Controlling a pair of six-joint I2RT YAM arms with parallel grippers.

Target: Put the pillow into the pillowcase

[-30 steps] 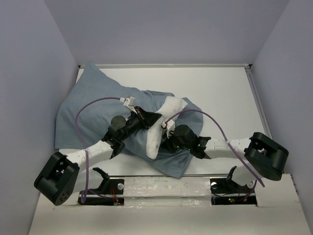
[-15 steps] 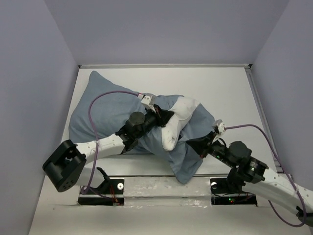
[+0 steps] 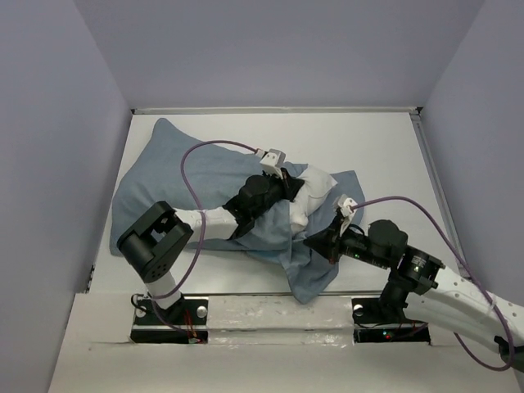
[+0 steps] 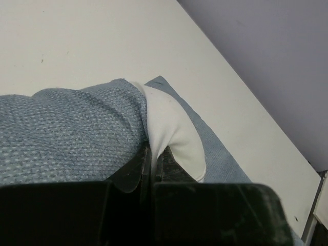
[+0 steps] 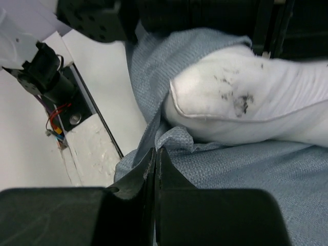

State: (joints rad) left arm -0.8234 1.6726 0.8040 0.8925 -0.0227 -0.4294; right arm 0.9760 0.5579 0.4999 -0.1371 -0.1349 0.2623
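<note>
Pillow [image 3: 315, 182] sits mostly inside the pillowcase [image 3: 164, 176] on the table [image 3: 377, 147], one white corner poking out. Left gripper [image 4: 152, 154] is pinched tight on the white pillow beside the pillowcase hem, right gripper [image 5: 155, 154] clamped on a blue fold. Light, squashy stuffing and limp cloth, so the hem looks the best hold

Light: bright, even, from overhead on the flat white table [image 3: 385, 155].
Shadows: lay soft and thin along the dusty blue-grey cloth pillowcase [image 3: 155, 196].
Focus: wrist views were blurred at the black left gripper [image 4: 152, 152]; weave sharp.
</note>
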